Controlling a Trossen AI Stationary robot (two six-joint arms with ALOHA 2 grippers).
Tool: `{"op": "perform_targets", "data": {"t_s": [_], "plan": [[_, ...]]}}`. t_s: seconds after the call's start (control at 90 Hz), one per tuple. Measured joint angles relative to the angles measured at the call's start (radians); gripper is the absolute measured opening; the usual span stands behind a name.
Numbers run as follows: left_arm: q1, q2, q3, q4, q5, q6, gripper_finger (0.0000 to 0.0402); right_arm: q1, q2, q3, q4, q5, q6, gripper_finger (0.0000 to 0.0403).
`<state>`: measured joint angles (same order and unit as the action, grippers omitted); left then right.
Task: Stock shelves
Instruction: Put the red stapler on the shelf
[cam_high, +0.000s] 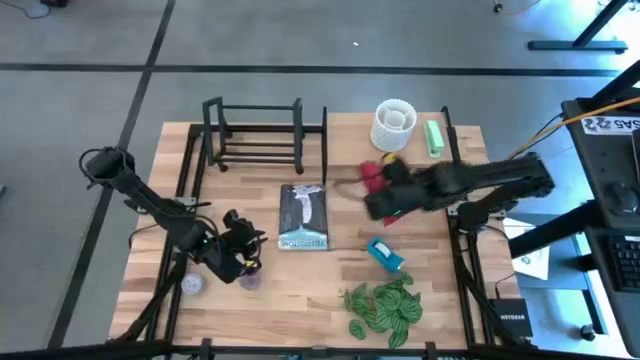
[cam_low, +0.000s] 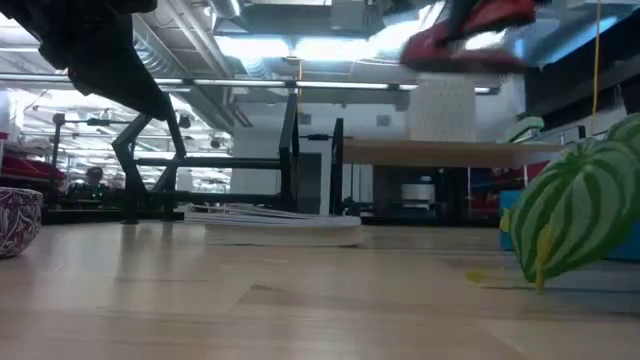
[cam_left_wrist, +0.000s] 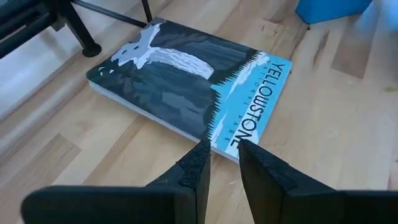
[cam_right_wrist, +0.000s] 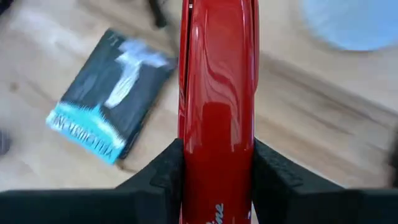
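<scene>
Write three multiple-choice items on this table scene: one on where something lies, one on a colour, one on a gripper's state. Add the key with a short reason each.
1. Where does the book lie?
A. flat on the tabletop, just in front of the black rack
B. inside the white cup
C. on top of the leafy plant

2. What colour is the object held by the right gripper?
A. green
B. red
C. white

3. How is the left gripper?
A. shut on the book
C. holding a bowl
B. holding nothing, its fingers slightly apart near the book's edge

Key: 1 A, the high view shows the book flat on the wood by the rack. 2 B, the right wrist view shows a glossy red item clamped between the fingers. 3 B, the left wrist view shows a gap between the fingers, with nothing in it.
</scene>
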<state>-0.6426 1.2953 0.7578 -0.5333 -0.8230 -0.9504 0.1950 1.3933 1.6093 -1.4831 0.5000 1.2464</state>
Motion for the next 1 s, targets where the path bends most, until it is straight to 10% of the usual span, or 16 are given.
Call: {"op": "perform_targets", "data": {"t_s": [0.433, 1.0], "plan": [[0.000, 0.006, 0.000, 0.003, 0.000, -0.002, 0.0067, -0.352, -0.205, 0.033, -0.090, -0.021, -0.036, 0.0115], [0.000, 0.008, 0.000, 0.007, -0.010, 0.001, 0.0067, -0.882, -0.100, 0.033, -0.087, -0.241, -0.395, 0.0115]]}}
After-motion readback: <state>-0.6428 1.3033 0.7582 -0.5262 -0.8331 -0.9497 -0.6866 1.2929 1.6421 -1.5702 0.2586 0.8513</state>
